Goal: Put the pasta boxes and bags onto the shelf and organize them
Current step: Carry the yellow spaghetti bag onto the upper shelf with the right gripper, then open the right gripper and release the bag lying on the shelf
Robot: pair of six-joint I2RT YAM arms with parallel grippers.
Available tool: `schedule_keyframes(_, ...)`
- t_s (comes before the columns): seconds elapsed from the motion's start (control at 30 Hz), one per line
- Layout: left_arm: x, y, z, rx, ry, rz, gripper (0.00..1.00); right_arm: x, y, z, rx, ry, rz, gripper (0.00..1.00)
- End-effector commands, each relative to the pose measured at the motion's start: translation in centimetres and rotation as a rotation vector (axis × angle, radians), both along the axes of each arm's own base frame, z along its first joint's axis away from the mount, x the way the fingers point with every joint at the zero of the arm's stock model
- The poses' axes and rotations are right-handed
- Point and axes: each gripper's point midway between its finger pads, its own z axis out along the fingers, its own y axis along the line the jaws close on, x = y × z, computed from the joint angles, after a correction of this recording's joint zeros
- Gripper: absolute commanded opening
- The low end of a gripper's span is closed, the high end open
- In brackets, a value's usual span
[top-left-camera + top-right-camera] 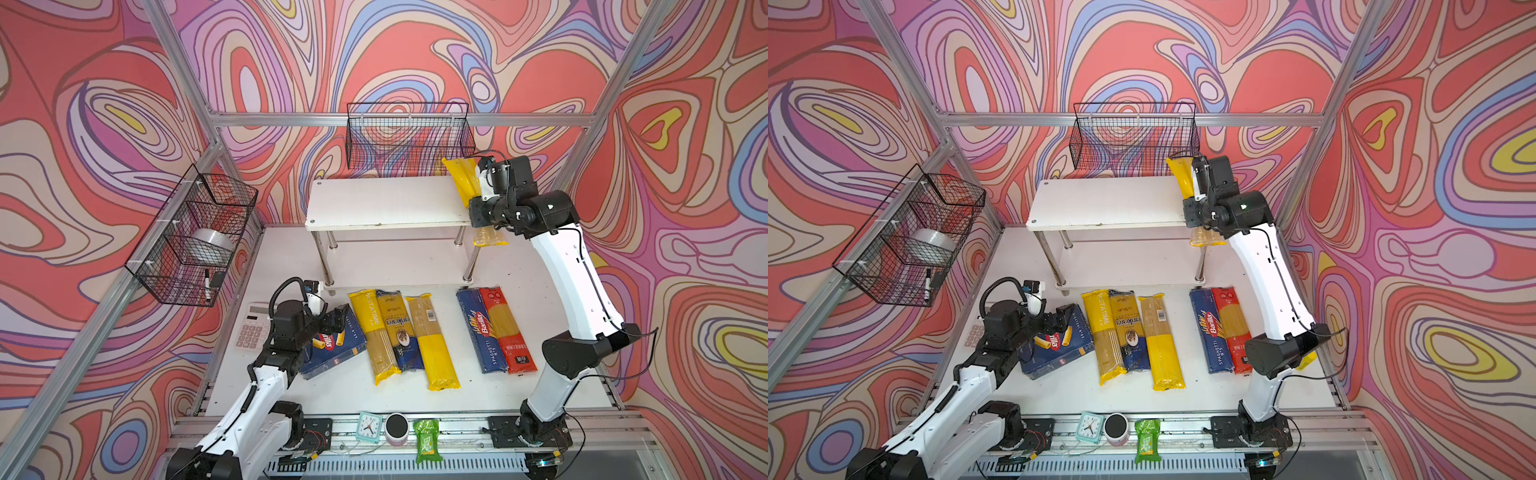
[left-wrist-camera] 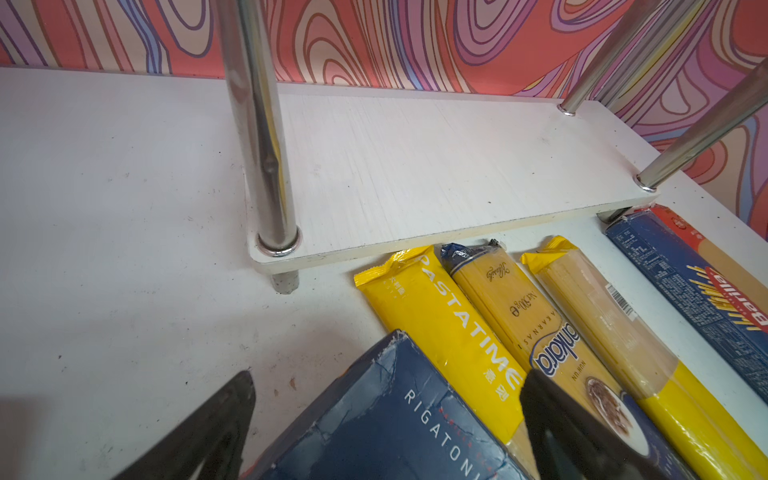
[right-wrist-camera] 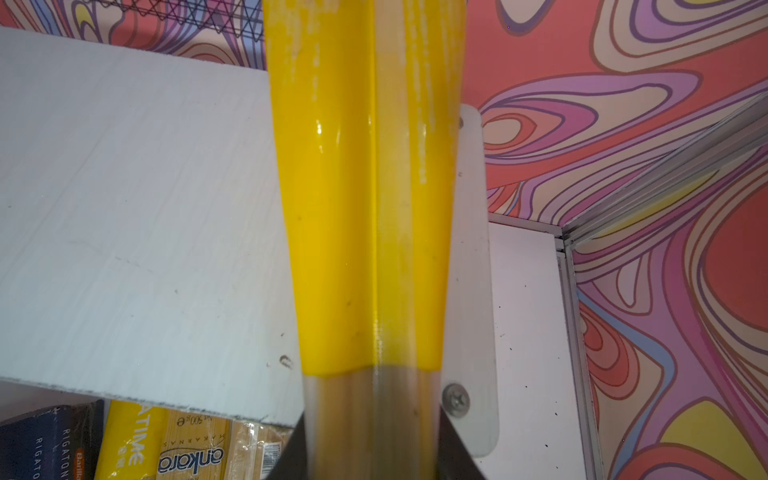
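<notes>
Right wrist view: the right gripper [image 3: 372, 449] clamps the yellow-and-clear bag [image 3: 357, 228], which juts from between its fingers over the right end of the shelf [image 3: 124, 208]. The left gripper [image 2: 388, 386] stands spread, the rigatoni box [image 2: 395, 436] lying below its fingers.

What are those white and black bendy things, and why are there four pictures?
Those are two robot arms at a white table: the left arm and the right arm. Two pictures come from two cameras high up, looking down on everything. The other two come from small cameras on the arms' wrists, so things look close. The job is putting pasta on the white shelf. The right fingers pinch a yellow-and-clear spaghetti bag over the right end of its top board. The left fingers are open over one end of the blue rigatoni box. Also on the table lie the Pastatime bag, a blue-and-gold bag, another yellow-and-clear bag, a long blue spaghetti box and a red bag.
</notes>
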Motion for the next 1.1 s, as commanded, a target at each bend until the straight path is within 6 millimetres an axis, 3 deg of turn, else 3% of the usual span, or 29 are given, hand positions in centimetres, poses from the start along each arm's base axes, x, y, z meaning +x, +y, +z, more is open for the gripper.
schedule_keyframes(0.0, 0.1, -0.3, 0.5, -0.001, -0.014, -0.016, 1.0, 1.6, -0.8, 2.7, 0.006, -0.118, -0.035, 0.0)
schedule_keyframes(0.2, 0.1, -0.3, 0.6, -0.002, -0.015, -0.014, 1.0, 1.8, -0.7, 1.6, 0.002, -0.094, -0.033, 0.0)
schedule_keyframes(0.3, 0.1, -0.3, 0.6, -0.002, -0.016, -0.014, 1.0, 1.8, -0.7, 1.5, 0.003, -0.091, -0.034, 0.08)
schedule_keyframes(0.43, 0.1, -0.2, 0.6, -0.001, -0.016, -0.012, 1.0, 1.6, -0.9, 1.5, -0.004, -0.09, -0.037, 0.35)
schedule_keyframes(0.73, 0.2, -0.2, 0.6, -0.001, -0.015, -0.013, 1.0, 0.9, -0.5, 0.8, 0.019, -0.053, -0.02, 0.49)
schedule_keyframes(0.93, 0.1, -0.2, 0.6, -0.001, -0.018, -0.015, 1.0, -1.0, -1.5, 4.1, 0.025, -0.12, -0.025, 0.54)
schedule_keyframes(1.07, 0.0, -0.2, 0.6, -0.001, -0.02, -0.011, 1.0, -3.5, -3.0, 7.2, 0.05, -0.209, -0.062, 0.54)
